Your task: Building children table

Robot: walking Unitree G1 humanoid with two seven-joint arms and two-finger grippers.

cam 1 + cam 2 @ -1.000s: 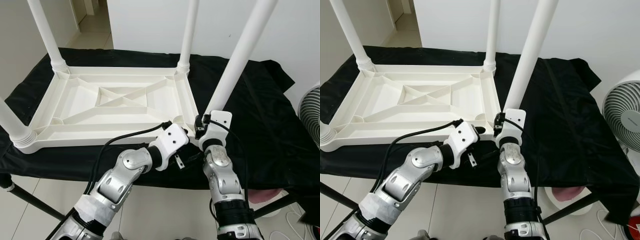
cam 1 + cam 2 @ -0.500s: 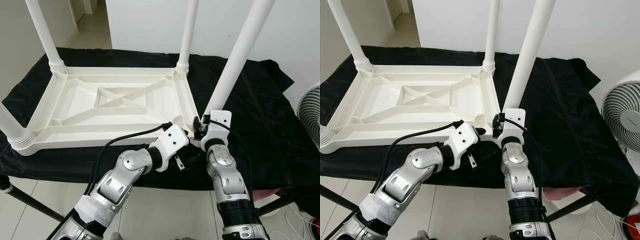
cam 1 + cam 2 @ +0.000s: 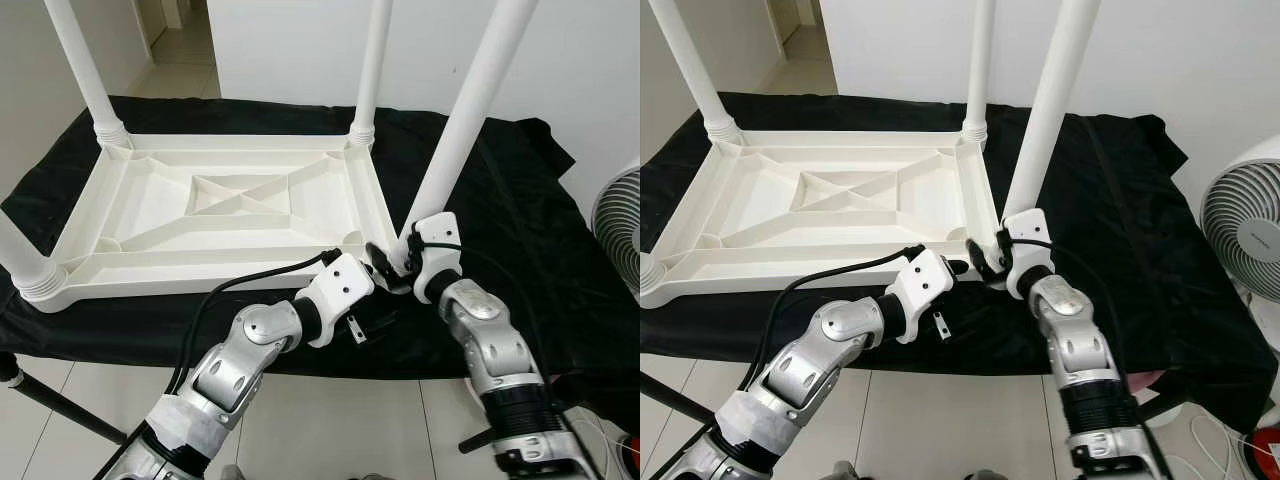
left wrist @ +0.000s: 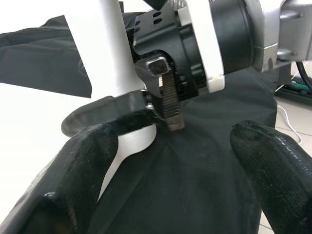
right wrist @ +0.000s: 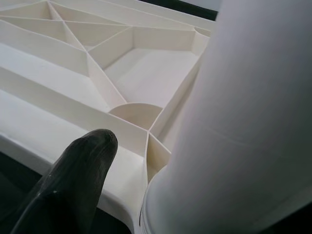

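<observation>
On the left, the white children's table (image 3: 225,215) lies upside down on the black-draped bench (image 3: 520,210), its ribbed underside facing up; three legs already stand upright in their sockets, at the near-left corner (image 3: 25,255), the far-left corner (image 3: 85,70) and the far-right corner (image 3: 372,60); the left pincer (image 3: 372,308) hangs at the near-right corner, just off the table's edge, its two black fingers (image 4: 83,161) spread apart with nothing between them, only the black cloth beyond; beside it, the fourth leg (image 3: 470,110) rises at a slight lean from that same corner; the right pincer (image 3: 388,272) sits at the foot of this leg, one finger (image 5: 73,180) lying along the table's rim next to the leg, though whether it grips the leg or merely rests against it I cannot tell; compared with a second ago, the right forearm has swung outward to the right and its wrist has turned, so the fingers now point in toward the corner from the side, while the leg itself has hardly shifted; I read this as a regrip or twist to seat the last leg, which would leave the build nearly finished; at the far right a white fan (image 3: 1245,225) stands beyond the bench.
</observation>
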